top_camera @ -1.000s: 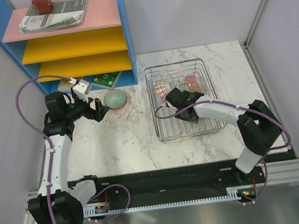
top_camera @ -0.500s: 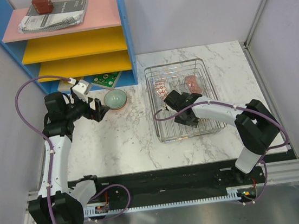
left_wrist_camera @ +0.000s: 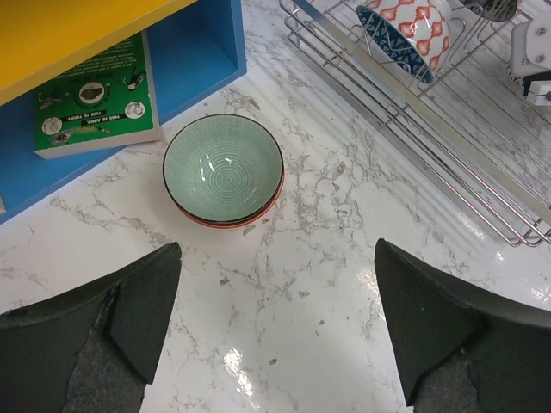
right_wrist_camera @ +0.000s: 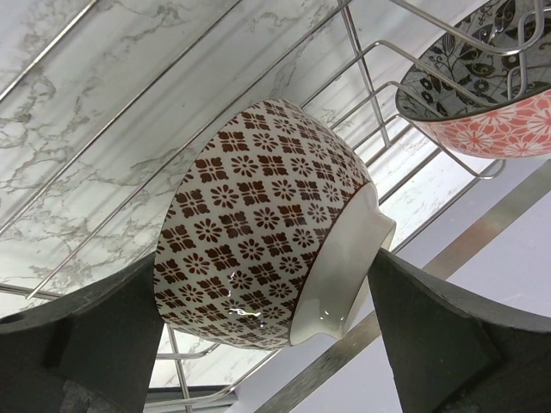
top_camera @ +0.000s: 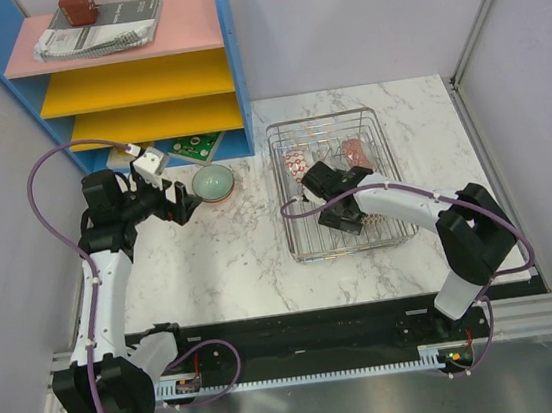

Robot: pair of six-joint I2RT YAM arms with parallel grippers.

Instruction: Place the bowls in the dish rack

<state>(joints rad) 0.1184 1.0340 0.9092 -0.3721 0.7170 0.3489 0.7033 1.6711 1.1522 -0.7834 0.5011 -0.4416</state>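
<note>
A pale green bowl (left_wrist_camera: 223, 164) sits nested in a red-rimmed bowl on the marble table (top_camera: 233, 262), in front of the shelf. My left gripper (left_wrist_camera: 275, 318) hovers open just short of the green bowl (top_camera: 213, 182), holding nothing. The chrome dish rack (top_camera: 384, 168) stands to the right. Inside it my right gripper (right_wrist_camera: 269, 258) is open around a beige bowl with a brown pattern (right_wrist_camera: 258, 215), which lies on its side on the wires. A red-and-white bowl (left_wrist_camera: 405, 34) and a pink bowl with a dark floral inside (right_wrist_camera: 482, 86) stand at the rack's far end.
A blue shelf unit (top_camera: 229, 71) with pink and yellow boards stands at the back left. A green-covered book (left_wrist_camera: 90, 103) lies in its lowest bay, close behind the green bowl. The rack's raised wire sides (left_wrist_camera: 405, 112) lie right of my left gripper (top_camera: 180, 206).
My right gripper's jaws have spread wider around the brown-patterned bowl, and it has shifted slightly toward me in the rack. The left arm has not moved.
</note>
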